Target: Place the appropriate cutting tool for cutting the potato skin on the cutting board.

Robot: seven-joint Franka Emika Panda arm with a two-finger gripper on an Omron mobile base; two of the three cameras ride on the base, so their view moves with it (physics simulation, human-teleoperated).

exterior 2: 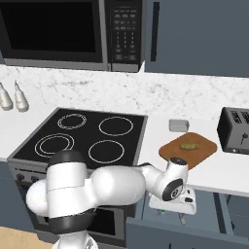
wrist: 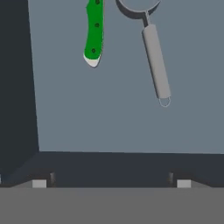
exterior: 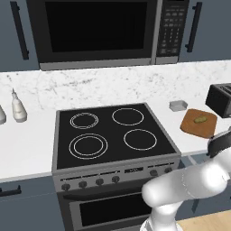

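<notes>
Potato (exterior: 200, 119) on cutting board (exterior: 191, 127), no legible labels

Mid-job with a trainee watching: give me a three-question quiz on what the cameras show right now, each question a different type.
1. True or false: the potato lies on the cutting board.
2. Multiple choice: in the hand view, what lies beside the green handle on the drawer floor? A) a fork B) a grey-handled utensil C) a spoon
3. Fill in: on the counter, the board sits between the small grey dish and the black ____.

Key: 1 true; 2 B; 3 toaster.
</notes>
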